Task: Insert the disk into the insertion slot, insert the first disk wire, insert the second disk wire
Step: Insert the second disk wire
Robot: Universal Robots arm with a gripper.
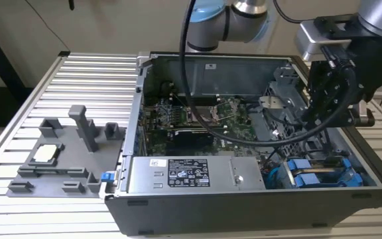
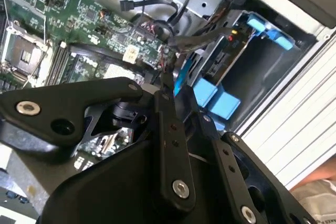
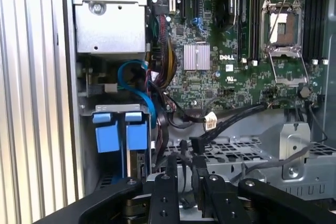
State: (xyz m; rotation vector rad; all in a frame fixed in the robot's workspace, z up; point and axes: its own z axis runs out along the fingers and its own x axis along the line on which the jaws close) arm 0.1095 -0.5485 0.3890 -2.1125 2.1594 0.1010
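Jaws near disk [image 3: 106, 136]; exterior view shows grey fixture [image 1: 58, 164]

Blue-framed disk [image 1: 305, 179] inside open computer case [image 1: 244, 211]

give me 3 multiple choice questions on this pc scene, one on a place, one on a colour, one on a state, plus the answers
1. Where does the grey power-supply box with the black-and-white sticker sit relative to the grey metal computer case?
A) outside it
B) standing on its rim
C) inside it, along the wall nearest the exterior camera

2. What colour are the end tabs of the disk's plastic carrier?
A) blue
B) red
C) yellow

3. How does the case stand?
A) shut by a panel
B) open, with the green motherboard exposed
C) turned upside down

Answers: 1 C, the box lies within the case walls; 2 A, both wrist views show bright blue tabs; 3 B, the board is seen from above.
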